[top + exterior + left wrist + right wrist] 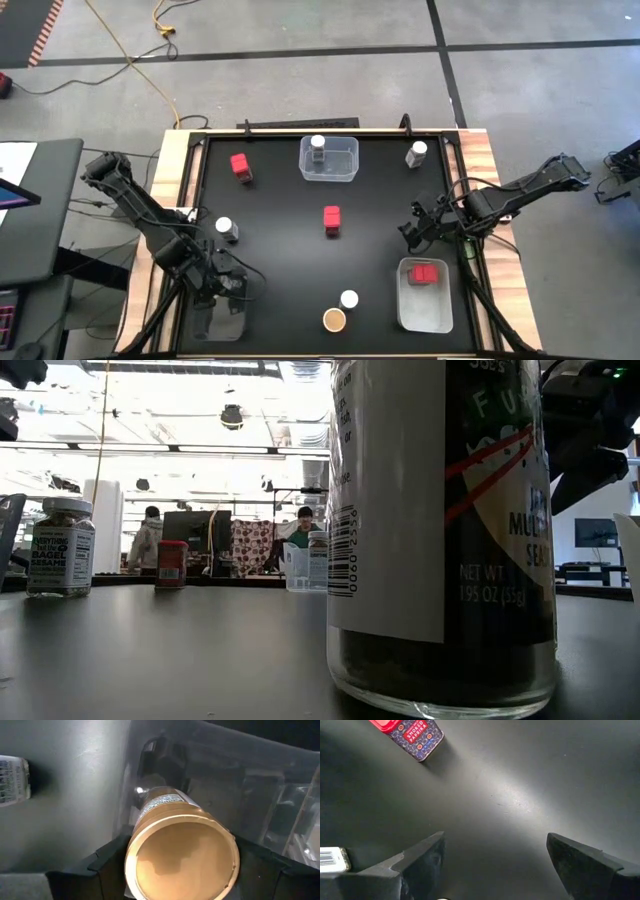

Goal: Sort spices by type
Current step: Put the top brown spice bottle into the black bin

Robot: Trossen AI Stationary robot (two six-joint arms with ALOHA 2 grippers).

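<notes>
My left gripper point(228, 285) is at the near left, over the far edge of a clear bin point(214, 323), shut on a tan-lidded jar point(182, 855). My right gripper point(415, 228) is open and empty at the right, above the bare table point(492, 855). Red boxes stand at the far left point(241, 166) and the centre point(332, 220), and one lies in the near-right bin point(428, 272). White-lidded jars stand in the far bin point(318, 148), at the far right point(417, 153), at the left point(226, 229) and at the near centre point(349, 299), beside a tan-lidded jar point(334, 319). My left gripper pinches the tan-lidded jar between its two fingers point(107, 860), on opposite sides just below the round tan lid point(150, 827). The fingers come from above, pointing down along the jar. The jar hangs lid up, its bottom point(145, 795) at the clear bin's wall; whether it rests there I cannot tell.
Three clear bins stand on the black table: far centre point(345, 165), near right point(425, 310), near left. In the low view a large jar point(445, 530) fills the foreground. People show in the room beyond point(300, 530). Bare table lies between the centre red box and my right gripper.
</notes>
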